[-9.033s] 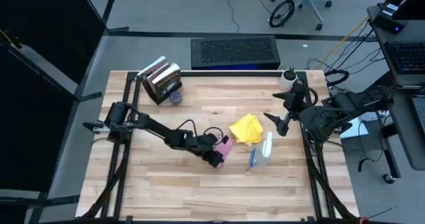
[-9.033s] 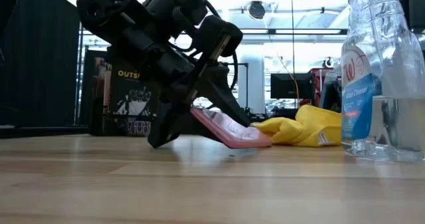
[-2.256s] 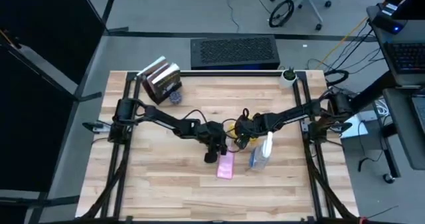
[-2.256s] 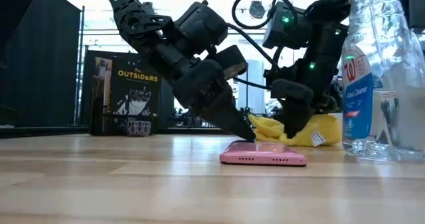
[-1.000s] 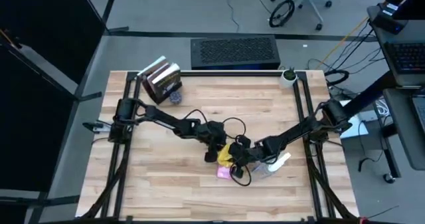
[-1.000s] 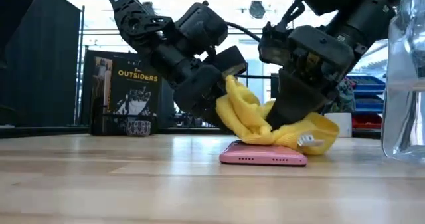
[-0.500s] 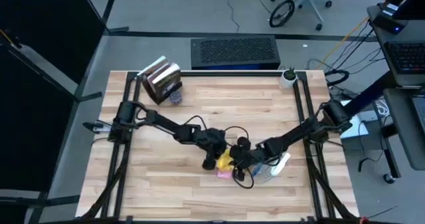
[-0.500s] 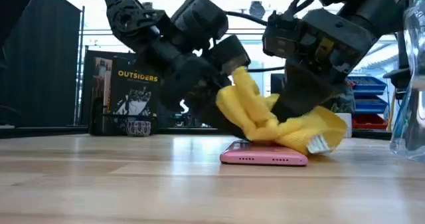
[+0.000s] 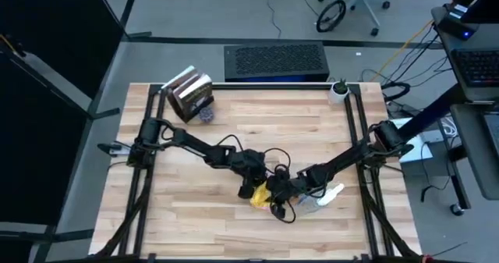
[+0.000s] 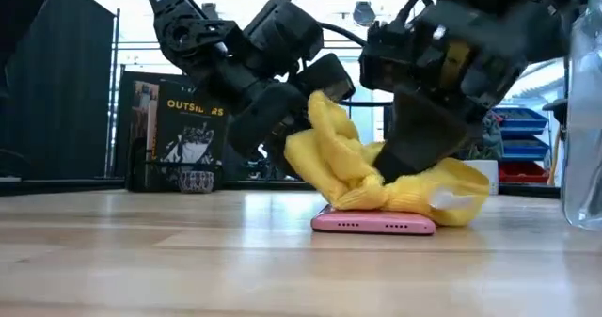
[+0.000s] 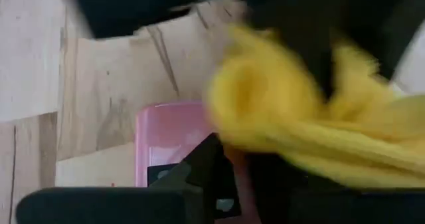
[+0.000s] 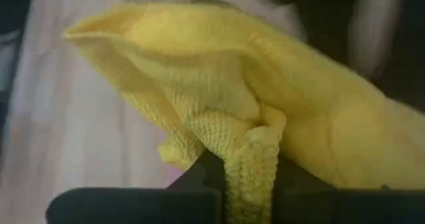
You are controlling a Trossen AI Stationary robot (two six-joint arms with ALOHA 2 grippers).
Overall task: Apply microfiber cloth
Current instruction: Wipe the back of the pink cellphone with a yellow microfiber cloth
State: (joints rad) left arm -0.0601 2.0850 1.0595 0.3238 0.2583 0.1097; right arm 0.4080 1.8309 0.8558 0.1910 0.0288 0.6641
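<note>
Right pincer (image 10: 400, 181) pinching microfiber cloth (image 10: 376, 181), bunched on pink phone (image 10: 373, 223).

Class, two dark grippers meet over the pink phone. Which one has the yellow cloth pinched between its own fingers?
The right gripper: its wrist view shows the microfiber cloth clamped between its fingers. The left gripper holds the pink phone by its edge.
</note>
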